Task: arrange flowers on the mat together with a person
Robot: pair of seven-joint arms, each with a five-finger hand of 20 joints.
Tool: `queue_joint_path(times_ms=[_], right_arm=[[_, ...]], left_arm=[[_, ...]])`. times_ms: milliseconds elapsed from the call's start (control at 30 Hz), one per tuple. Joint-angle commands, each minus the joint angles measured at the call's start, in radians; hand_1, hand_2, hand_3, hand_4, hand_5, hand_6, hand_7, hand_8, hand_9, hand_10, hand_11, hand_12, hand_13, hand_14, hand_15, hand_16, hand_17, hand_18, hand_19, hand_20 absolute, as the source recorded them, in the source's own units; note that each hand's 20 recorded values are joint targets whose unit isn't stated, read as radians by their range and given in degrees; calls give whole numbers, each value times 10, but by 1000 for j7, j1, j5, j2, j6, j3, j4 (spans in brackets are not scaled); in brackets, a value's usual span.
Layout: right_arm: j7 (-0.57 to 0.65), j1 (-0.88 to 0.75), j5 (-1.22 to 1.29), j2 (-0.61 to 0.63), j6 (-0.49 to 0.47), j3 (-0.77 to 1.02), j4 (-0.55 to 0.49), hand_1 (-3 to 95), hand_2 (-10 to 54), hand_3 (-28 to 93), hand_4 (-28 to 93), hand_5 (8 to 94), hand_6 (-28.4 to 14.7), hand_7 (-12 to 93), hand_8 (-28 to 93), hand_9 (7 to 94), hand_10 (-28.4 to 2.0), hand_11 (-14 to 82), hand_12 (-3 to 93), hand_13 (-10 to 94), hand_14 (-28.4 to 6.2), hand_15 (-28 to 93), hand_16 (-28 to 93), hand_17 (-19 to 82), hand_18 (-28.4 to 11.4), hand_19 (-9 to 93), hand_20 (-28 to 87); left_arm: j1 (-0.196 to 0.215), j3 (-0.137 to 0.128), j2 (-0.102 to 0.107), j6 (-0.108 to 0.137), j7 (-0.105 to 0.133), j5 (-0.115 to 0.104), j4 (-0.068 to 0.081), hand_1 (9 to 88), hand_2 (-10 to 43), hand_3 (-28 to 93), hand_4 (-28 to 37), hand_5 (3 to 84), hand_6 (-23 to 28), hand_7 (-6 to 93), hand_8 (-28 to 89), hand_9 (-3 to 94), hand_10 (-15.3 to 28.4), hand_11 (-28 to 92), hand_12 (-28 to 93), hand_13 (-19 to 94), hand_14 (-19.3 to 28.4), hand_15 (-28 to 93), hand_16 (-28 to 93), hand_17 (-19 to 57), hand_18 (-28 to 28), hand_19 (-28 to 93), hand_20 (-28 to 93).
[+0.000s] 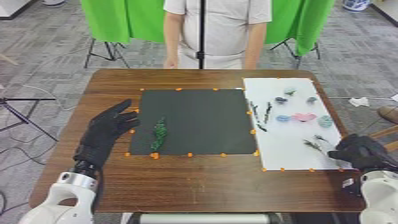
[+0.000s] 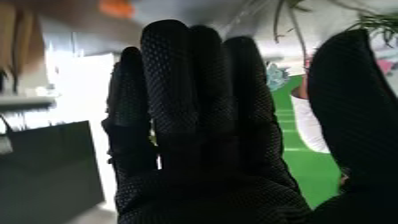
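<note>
In the head view my left hand (image 1: 108, 127) is open beside the left edge of the black mat (image 1: 204, 120). On that mat's left part lies a green leafy sprig (image 1: 160, 134). My right hand (image 1: 357, 150) is at the lower right corner of the white sheet (image 1: 282, 142), close to a thin sprig (image 1: 313, 145). The sheet also holds a pink flower (image 1: 304, 117), a blue flower (image 1: 283, 118), a teal flower (image 1: 325, 121), dark twigs (image 1: 266, 113) and several small blooms. In the right wrist view my right hand (image 2: 209, 170) has straight fingers, near a teal flower (image 2: 277, 76) and green leaves (image 2: 380, 22).
Small orange markers (image 1: 189, 155) line the edges of the mat and sheet. The brown wooden table (image 1: 195, 192) extends in front of them. A thin dark pole (image 1: 202, 35) rises at the table's far edge, and green cloth (image 1: 115, 20) hangs behind.
</note>
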Motion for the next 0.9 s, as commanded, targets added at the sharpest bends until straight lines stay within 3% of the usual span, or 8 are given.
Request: queue_joint_path(times_ms=[33,233,300,500,667,767,900], right_arm=[[14,13,-152,32,-27,-69,30,497,-95,629,-280,780,29,283,-8,821,-97,352,217,739,-72,584,182,393,-182,820,257],[42,29,-210,39,-26,-73,-10,551,-95,605,-283,850,40,245,24,892,-80,351,241,809,-56,590,209,442,-171,872,237],[49,46,-228,40,-26,-69,-44,556,-95,604,-283,855,42,241,28,899,-81,354,239,816,-56,592,212,447,-171,881,236],[10,138,-173,68,-17,-79,-184,552,-95,623,-283,873,32,222,42,913,-84,361,233,826,-60,603,223,447,-181,907,235],[-51,361,-85,41,-79,-242,-251,549,-95,634,-283,877,26,212,55,913,-86,367,236,827,-64,614,228,443,-187,921,235],[-60,548,-104,11,-57,-443,-230,550,-95,636,-283,878,23,207,60,914,-86,372,237,827,-65,616,228,442,-188,926,236],[-44,760,-109,-112,-126,-673,-169,547,-95,643,-283,881,17,201,65,915,-85,378,238,825,-68,627,229,444,-191,930,251]], left_arm=[[7,-4,3,17,6,-7,-4,257,44,795,-233,381,78,118,-83,369,196,253,102,269,274,490,-74,-94,267,490,142],[16,-9,9,26,19,-10,-8,258,44,795,-233,382,78,117,-83,370,196,253,103,269,274,489,-75,-94,267,490,141],[20,-7,20,38,27,-19,-10,257,44,796,-233,381,78,117,-83,370,196,253,103,269,273,489,-75,-94,267,490,142],[34,-24,18,51,34,-20,-16,258,45,795,-233,381,78,116,-82,369,196,252,102,269,274,489,-74,-94,267,490,141],[55,-32,17,67,39,-22,-26,257,45,795,-232,381,78,117,-82,369,197,252,102,269,274,489,-74,-94,267,490,142],[64,-35,20,81,50,-25,-31,257,44,795,-232,381,78,117,-83,369,196,252,103,269,273,489,-74,-94,267,491,142],[70,-41,19,85,54,-27,-34,258,44,796,-232,381,78,118,-83,369,196,252,103,269,274,490,-74,-95,268,491,143]])
